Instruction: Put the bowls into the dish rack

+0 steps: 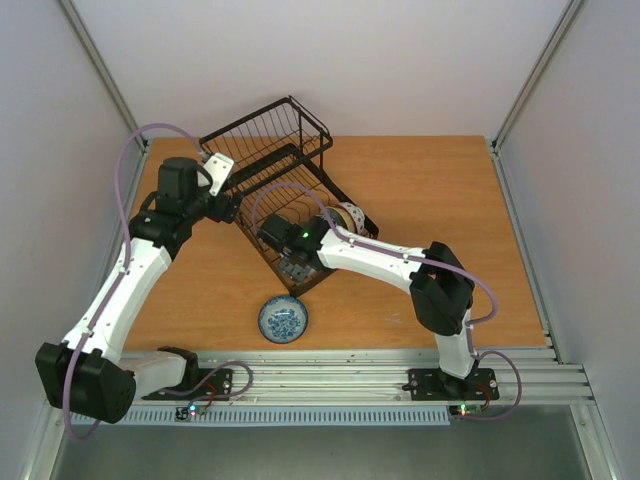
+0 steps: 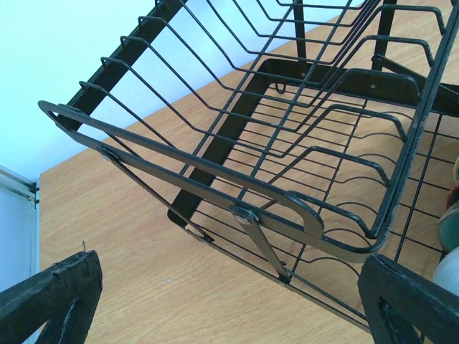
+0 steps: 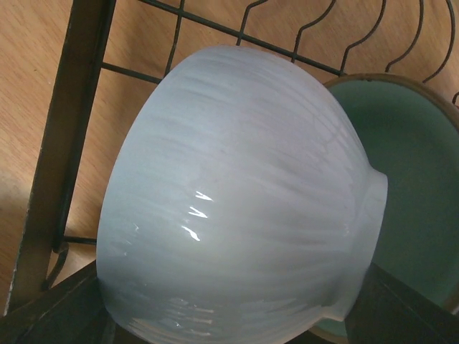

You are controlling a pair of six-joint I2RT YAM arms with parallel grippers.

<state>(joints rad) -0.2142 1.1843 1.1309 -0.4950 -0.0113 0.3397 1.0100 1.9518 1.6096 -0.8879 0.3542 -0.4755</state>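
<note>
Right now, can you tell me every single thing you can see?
table: 1, orange-brown wood, under everything
dish rack: 1, black wire, on the table's far left part
blue-and-white bowl: 1, blue and white, on the table in front of the rack
mint green bowl: 1, pale green, inside the rack
white bowl: 1, white, in the right pincer, in front of the mint green bowl
left pincer: 1, black, open, beside the rack
right pincer: 1, black, closed on the white bowl
</note>
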